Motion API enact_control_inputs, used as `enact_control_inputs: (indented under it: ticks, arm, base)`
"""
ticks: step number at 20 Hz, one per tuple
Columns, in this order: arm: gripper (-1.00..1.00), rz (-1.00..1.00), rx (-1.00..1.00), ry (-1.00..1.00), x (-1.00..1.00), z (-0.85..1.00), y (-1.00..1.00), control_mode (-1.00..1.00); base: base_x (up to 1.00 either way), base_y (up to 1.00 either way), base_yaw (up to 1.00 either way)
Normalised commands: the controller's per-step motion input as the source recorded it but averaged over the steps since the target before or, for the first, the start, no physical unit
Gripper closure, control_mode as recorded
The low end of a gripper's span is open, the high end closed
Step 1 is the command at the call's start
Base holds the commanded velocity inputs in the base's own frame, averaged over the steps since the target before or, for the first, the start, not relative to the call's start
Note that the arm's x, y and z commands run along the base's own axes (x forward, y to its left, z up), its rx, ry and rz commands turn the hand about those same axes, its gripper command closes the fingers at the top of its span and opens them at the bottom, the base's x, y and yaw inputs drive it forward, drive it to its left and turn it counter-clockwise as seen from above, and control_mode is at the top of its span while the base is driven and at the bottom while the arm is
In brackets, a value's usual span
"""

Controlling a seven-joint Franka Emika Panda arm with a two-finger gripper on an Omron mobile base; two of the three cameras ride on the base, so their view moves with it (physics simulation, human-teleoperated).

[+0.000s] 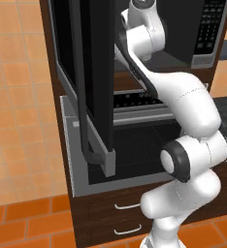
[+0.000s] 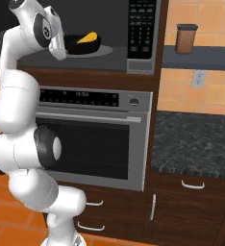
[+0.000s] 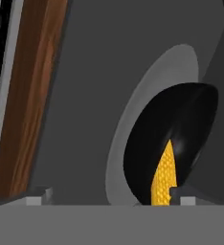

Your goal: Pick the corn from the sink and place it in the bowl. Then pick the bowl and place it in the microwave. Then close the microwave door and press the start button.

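Just ahead of the spread gripper [image 3: 104, 196], the bowl [image 3: 181, 129] with the corn [image 3: 162, 174] sits inside the microwave [image 2: 142, 62]; withdraw straight back without nudging it, then swing the microwave door [image 1: 93, 82] shut.

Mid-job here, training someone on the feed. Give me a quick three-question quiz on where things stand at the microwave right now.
1. True or false: the corn lies in the bowl.
2. Where does the bowl sit? A) inside the microwave, on its round plate; B) on the dark counter; C) in the wall oven.
3. Fill in: the microwave door is ____.

Key
1. True; the yellow cob rests inside the black bowl.
2. A.
3. Open, swung out to the left; the gripper faces the bowl with its fingers spread, gripping nothing.
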Motion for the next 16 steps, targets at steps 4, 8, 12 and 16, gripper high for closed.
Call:
enact_control_inputs:
  ticks: [4, 8, 12, 16]
  arm:
    - [-1.00, 0.02, 0.00, -0.08, -1.00, -0.21, 0.21, -1.00]
    - [-1.00, 0.06, 0.00, -0.09, -1.00, -0.66, 0.24, -1.00]
    - [-1.00, 0.01, 0.00, -0.04, -1.00, -0.71, 0.25, -1.00]
    - [-1.00, 0.00, -0.02, -0.01, -1.00, -0.82, 0.33, -1.00]
  base:
    - [0.00, 0.00, 0.00]
    - [0.00, 0.00, 0.00]
    - [0.00, 0.00, 0.00]
    - [0.00, 0.00, 0.00]
